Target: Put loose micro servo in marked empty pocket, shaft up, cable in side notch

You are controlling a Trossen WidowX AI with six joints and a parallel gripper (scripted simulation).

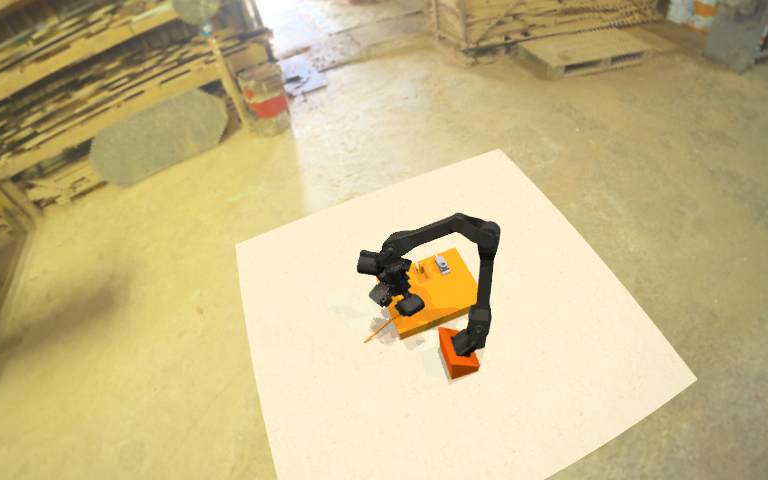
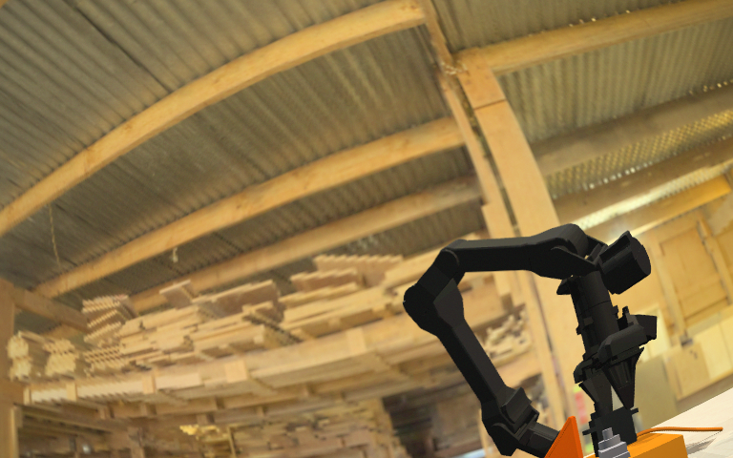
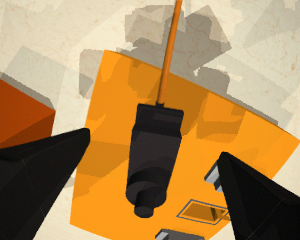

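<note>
Gripper [image 3: 150, 180] wide open – fingertips in view; servo [image 3: 154, 154] between, untouched

The loose micro servo [image 3: 153, 154] is a dark grey block lying on its side on the orange deck [image 3: 117, 134], its round output shaft pointing sideways along the deck. Its thin orange cable [image 3: 174, 34] runs straight from the opposite end, past the deck's edge. The marked pocket [image 3: 202, 211] is a dark-outlined rectangle near the deck's far edge, apart from the servo.
</note>
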